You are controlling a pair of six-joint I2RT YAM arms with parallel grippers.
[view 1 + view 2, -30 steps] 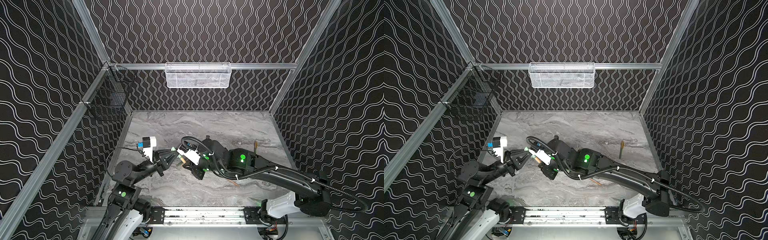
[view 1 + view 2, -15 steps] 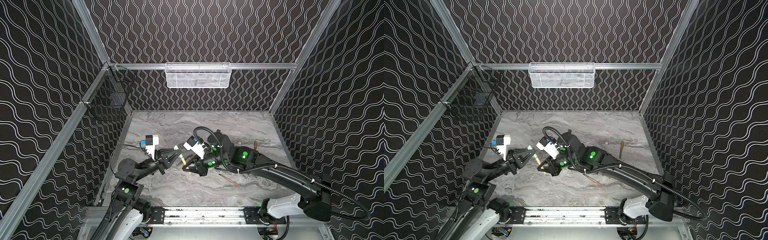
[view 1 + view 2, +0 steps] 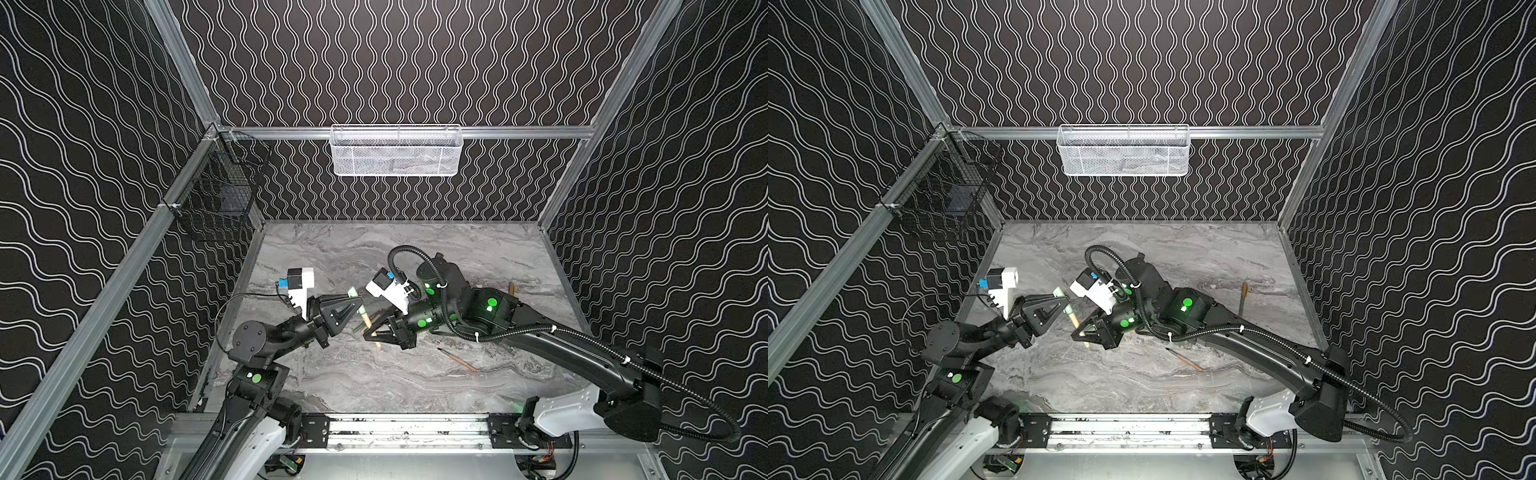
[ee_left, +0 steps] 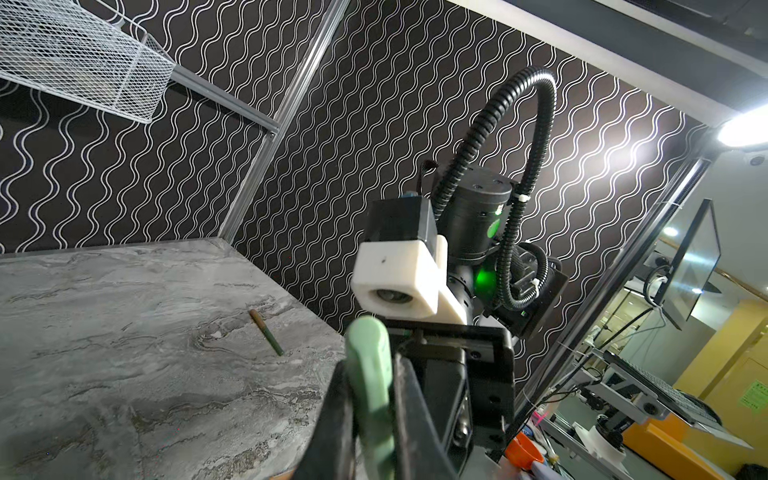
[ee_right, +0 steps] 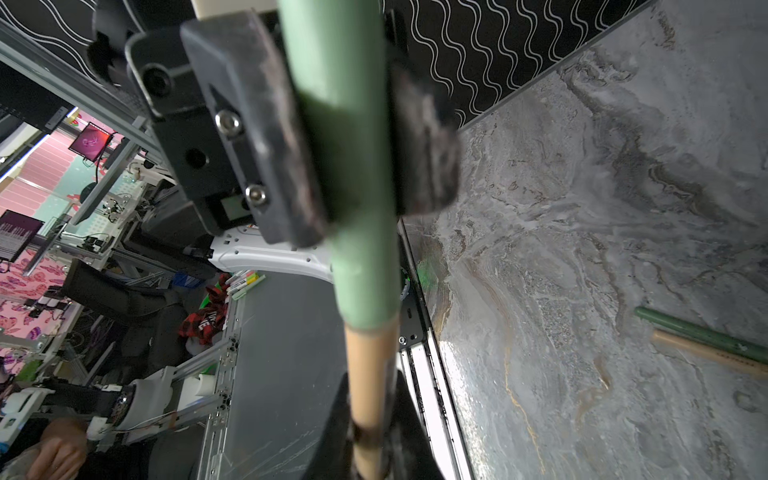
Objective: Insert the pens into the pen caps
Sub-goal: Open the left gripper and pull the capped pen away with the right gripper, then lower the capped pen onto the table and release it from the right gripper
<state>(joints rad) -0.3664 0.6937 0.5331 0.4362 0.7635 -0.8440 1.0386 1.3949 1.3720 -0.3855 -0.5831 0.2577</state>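
Observation:
My left gripper (image 3: 356, 305) (image 4: 370, 374) is shut on a pale green pen cap (image 3: 358, 300) (image 3: 1064, 301) (image 4: 369, 365), held above the marble table (image 3: 374, 386). Facing it, my right gripper (image 3: 372, 334) (image 5: 370, 436) is shut on a tan pen (image 3: 368, 322) (image 3: 1074, 321) (image 5: 370, 374). In the right wrist view the pen's end sits inside the green cap (image 5: 349, 166), between the left fingers (image 5: 257, 145). More pens lie on the table: a tan one (image 3: 457, 359), one at the right (image 3: 512, 287), and a green one (image 5: 702, 332) beside a tan one (image 5: 706, 353).
A white mesh basket (image 3: 395, 149) hangs on the back wall and a black wire basket (image 3: 224, 195) on the left wall. The right arm's elbow and cable loop (image 3: 440, 274) lie over the table's middle. An aluminium rail (image 3: 395, 428) runs along the front edge.
The right arm has drawn its elbow toward the back right and turned its wrist. Both grippers stay shut and facing each other, a little higher than before.

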